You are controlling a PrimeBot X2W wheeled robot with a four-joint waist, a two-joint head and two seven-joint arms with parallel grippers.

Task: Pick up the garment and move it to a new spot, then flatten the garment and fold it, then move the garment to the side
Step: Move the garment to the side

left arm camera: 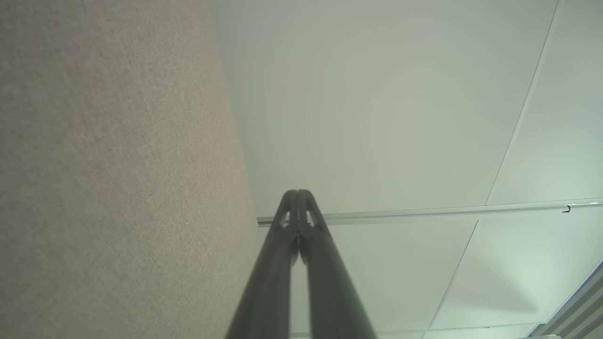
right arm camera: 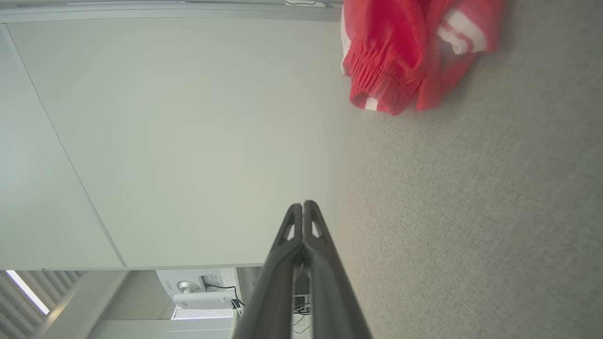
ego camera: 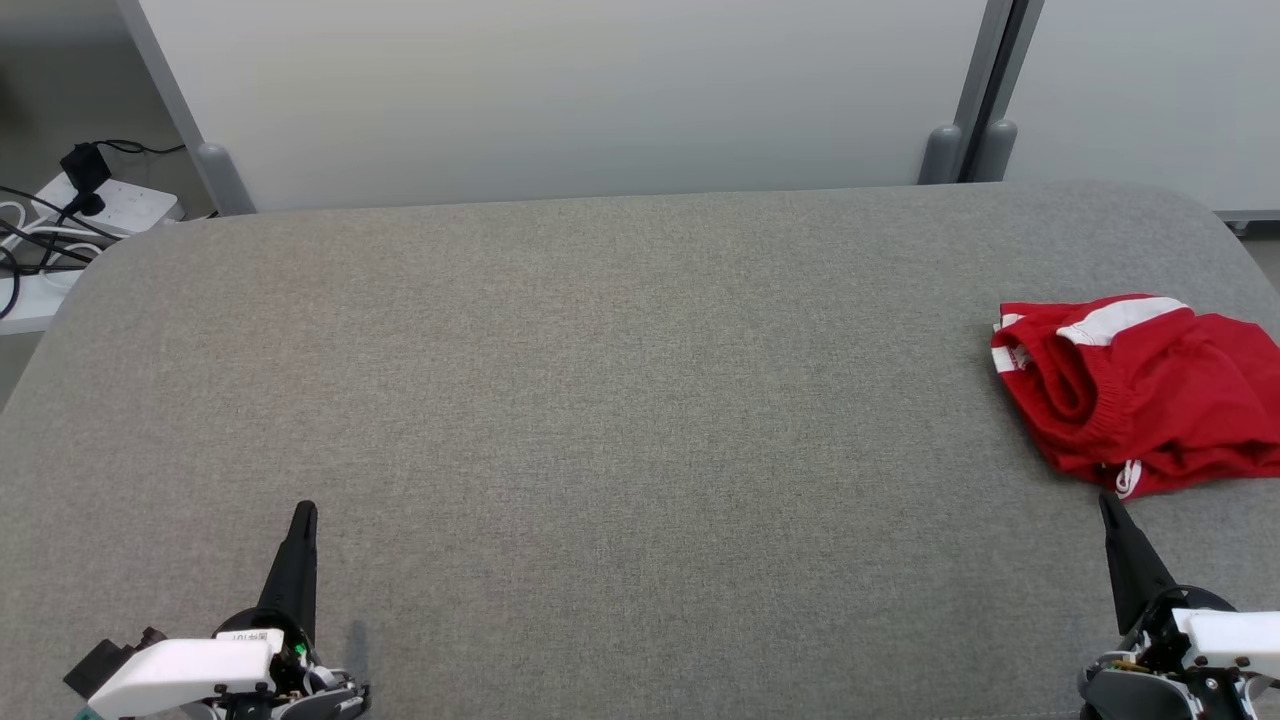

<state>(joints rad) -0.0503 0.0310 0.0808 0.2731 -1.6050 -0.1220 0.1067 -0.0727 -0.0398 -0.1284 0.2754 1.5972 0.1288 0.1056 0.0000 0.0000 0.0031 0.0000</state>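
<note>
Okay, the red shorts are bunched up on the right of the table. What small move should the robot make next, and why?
Probably open the right gripper and ease it forward to the shorts. They lie crumpled just beyond its tip, its fingers are closed on nothing, and the left gripper sits far across the table.

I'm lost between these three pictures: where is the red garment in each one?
Head view: red garment at the right edge, crumpled on the grey table, just beyond the right gripper.
Right wrist view: top, right of centre.
Left wrist view: grey table at left, pale wall beside it.
Shared landmark: the grey table.
</note>
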